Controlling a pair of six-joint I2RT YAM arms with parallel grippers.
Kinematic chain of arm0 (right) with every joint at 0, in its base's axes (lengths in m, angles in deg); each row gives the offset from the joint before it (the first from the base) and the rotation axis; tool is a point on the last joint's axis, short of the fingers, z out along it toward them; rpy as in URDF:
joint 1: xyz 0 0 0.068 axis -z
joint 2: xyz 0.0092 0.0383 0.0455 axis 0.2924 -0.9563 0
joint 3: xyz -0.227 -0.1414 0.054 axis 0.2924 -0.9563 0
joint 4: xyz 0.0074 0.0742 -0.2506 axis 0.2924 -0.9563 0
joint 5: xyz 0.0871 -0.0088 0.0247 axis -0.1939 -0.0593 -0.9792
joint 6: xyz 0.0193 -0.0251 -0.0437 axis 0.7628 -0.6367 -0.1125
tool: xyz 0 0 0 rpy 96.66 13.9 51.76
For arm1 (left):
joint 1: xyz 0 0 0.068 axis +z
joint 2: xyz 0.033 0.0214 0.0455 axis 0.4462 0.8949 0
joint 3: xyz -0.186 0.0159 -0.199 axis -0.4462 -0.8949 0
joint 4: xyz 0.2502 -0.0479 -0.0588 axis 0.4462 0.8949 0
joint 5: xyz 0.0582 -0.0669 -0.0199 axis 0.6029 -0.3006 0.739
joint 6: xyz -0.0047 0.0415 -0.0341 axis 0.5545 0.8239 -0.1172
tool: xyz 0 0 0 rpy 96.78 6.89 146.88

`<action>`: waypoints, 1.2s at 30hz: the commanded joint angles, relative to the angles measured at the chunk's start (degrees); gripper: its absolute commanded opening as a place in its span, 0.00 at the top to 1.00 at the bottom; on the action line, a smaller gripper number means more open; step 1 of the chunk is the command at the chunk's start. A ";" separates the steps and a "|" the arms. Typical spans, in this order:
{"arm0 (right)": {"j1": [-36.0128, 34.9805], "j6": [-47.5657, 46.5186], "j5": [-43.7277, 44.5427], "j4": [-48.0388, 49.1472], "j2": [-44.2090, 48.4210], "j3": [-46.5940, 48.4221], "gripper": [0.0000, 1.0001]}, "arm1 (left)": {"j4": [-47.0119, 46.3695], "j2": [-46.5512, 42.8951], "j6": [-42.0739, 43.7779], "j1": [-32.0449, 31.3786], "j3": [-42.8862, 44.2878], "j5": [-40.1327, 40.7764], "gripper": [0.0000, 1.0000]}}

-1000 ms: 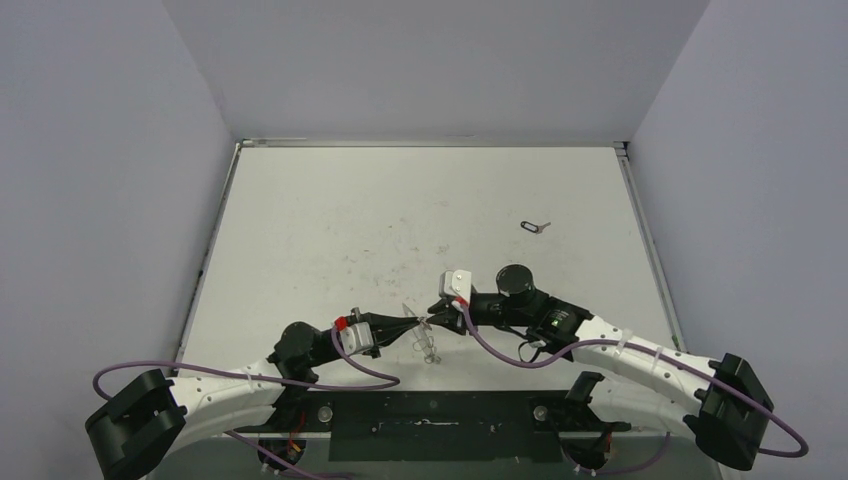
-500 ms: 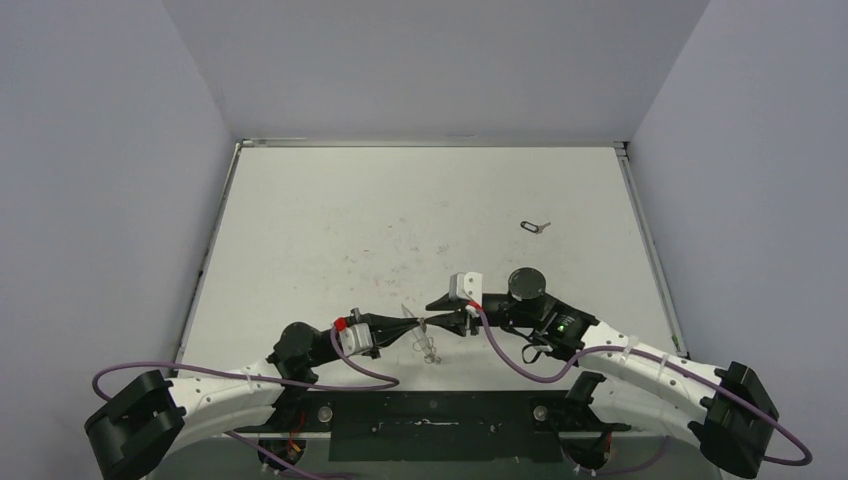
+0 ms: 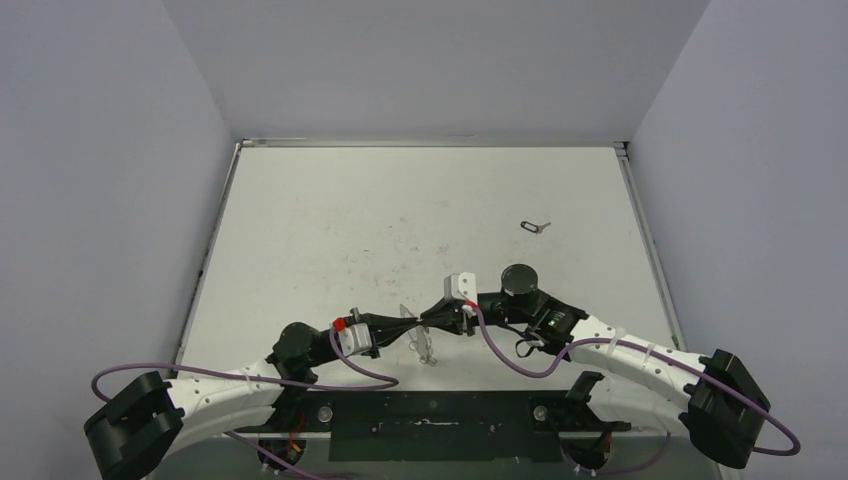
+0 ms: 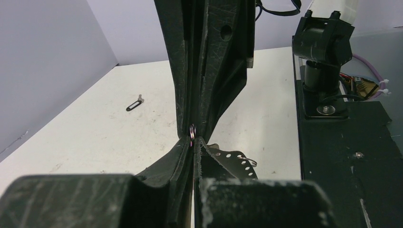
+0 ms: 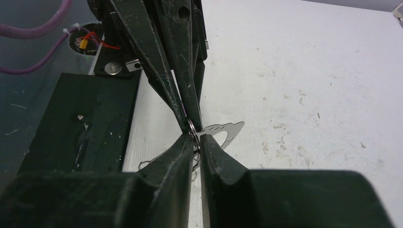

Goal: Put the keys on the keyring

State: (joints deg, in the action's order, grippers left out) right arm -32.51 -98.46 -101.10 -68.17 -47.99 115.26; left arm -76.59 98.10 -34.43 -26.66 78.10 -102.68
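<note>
Seeing left pincer (image 4: 194,142) pressed fully together, tips nipping a small ring (image 4: 192,129) of the keyring (image 3: 427,348); no gap between its fingers (image 4: 178,159) in its own wrist view. Rest of the keyring dangling just under those tips as thin wire; can't tell whether the low end touches the table (image 3: 400,220). Also spotting a curved silver strip (image 5: 227,130) with punched holes just below and beside the tips; can't tell how it joins the bunch. Meeting nose to nose with it: right pincer (image 5: 196,138), tips right at the left pincer's tips, at that same small ring. Thin slit showing between the right fingers (image 5: 216,159), nearly together; can't tell whether actually biting the ring or only sitting against it. Further right and beyond the right pincer, well apart from both: key (image 3: 535,226) lying flat and free on the table, silver blade joined to a black loop (image 4: 133,105), not on the keyring.
</note>
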 commanded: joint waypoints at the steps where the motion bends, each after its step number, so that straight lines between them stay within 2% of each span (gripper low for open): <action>1: 0.62 -0.39 -3.15 4.84 -0.26 -0.17 0.93 | -2.52 -0.68 -0.05 -0.01 1.17 -0.88 1.00; 5: 0.95 -0.54 -3.52 3.76 0.22 0.08 1.00 | -2.25 -0.72 -0.02 -0.01 1.10 -0.60 1.00; 11: 1.00 -1.77 -2.26 -4.06 1.44 2.69 1.00 | -1.17 -1.27 -0.02 -0.01 0.70 0.80 1.00; 13: 0.97 -2.48 -0.98 -9.23 1.76 5.15 1.00 | 0.10 -1.91 0.06 -0.01 0.74 1.43 0.94; 15: 0.92 -3.99 1.35 -15.94 1.59 7.93 1.00 | 2.33 -2.91 0.19 -0.01 1.00 2.64 0.85; 17: 0.76 -5.93 4.15 -24.35 0.73 11.19 1.00 | 5.55 -4.14 0.18 -0.01 1.38 4.68 0.79; 21: -0.33 -8.98 11.04 -38.61 -2.21 17.59 1.00 | 14.46 -6.86 1.21 -0.01 3.36 7.59 0.77; 24: -2.47 -9.24 16.89 -46.32 -5.68 21.62 1.00 | 17.17 -7.66 1.86 -0.01 4.23 8.96 0.73; 32: -8.33 -7.75 29.57 -59.03 -16.51 29.99 1.00 | 17.08 -3.59 2.14 -0.01 5.66 8.76 0.71; 36: -8.47 -6.61 31.68 -60.36 -16.64 30.31 1.00 | 13.30 0.72 1.27 -0.02 5.86 7.58 0.71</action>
State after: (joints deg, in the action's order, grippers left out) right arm -40.40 -106.67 -75.26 -114.96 -62.79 147.10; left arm -59.50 95.87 -32.77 -26.66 81.32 -94.11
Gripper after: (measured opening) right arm 0.045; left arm 0.288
